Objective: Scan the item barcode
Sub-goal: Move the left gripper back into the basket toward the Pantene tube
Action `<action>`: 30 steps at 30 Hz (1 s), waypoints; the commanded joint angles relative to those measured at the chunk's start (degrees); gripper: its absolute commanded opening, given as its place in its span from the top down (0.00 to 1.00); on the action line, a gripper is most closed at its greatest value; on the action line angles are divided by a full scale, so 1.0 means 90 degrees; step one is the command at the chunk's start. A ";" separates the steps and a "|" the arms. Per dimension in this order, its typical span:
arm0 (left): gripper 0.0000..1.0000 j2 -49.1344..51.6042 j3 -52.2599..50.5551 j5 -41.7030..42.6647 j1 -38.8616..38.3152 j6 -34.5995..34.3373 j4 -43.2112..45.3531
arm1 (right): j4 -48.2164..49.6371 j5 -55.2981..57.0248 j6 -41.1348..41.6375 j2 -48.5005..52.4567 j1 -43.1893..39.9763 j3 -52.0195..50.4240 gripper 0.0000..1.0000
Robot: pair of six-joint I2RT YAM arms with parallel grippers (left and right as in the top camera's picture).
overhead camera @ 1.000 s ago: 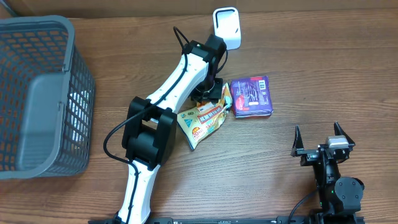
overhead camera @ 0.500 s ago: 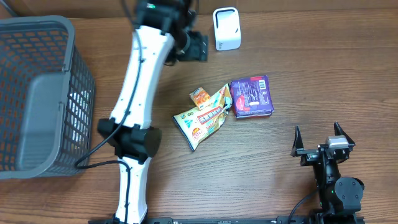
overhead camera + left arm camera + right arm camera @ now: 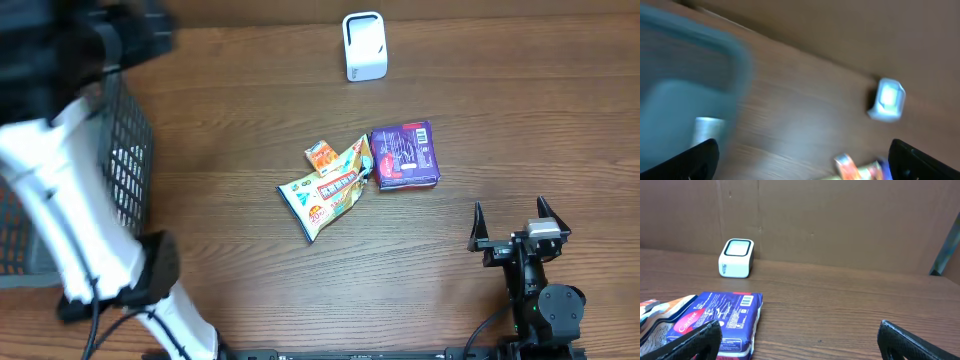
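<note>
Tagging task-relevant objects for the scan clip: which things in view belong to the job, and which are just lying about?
Job: white scanner; purple pack; yellow snack bag; small orange packet.
Lying about: grey basket, possibly a drop bin, but its role is unclear.

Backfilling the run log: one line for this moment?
left gripper: open, empty, by grey mesh basket | right gripper: open, empty | white box-shaped scanner: unattended | purple packet, yellow snack pouch, small orange box: on wooden table, ungripped

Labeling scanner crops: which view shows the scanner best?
Right wrist: the scanner is sharp and near, its dark-rimmed window visible. Overhead shows it small, from above. Left wrist shows only a blurred pale blob.
</note>
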 commanded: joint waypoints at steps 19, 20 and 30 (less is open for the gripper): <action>0.00 -0.0396 -0.3480 -0.0187 0.3395 0.0886 0.0425 | 0.0036 -0.0005 -0.0024 -0.0063 -0.0010 -0.0068 0.00; 0.00 -0.0381 -0.3759 -0.0068 0.3466 0.0967 0.0515 | 0.0034 -0.0005 -0.0024 -0.0063 -0.0010 -0.0068 0.00; 0.00 -0.0012 -0.6263 0.0624 0.3495 0.1882 0.1549 | 0.0034 -0.0005 -0.0024 -0.0063 -0.0010 -0.0068 0.00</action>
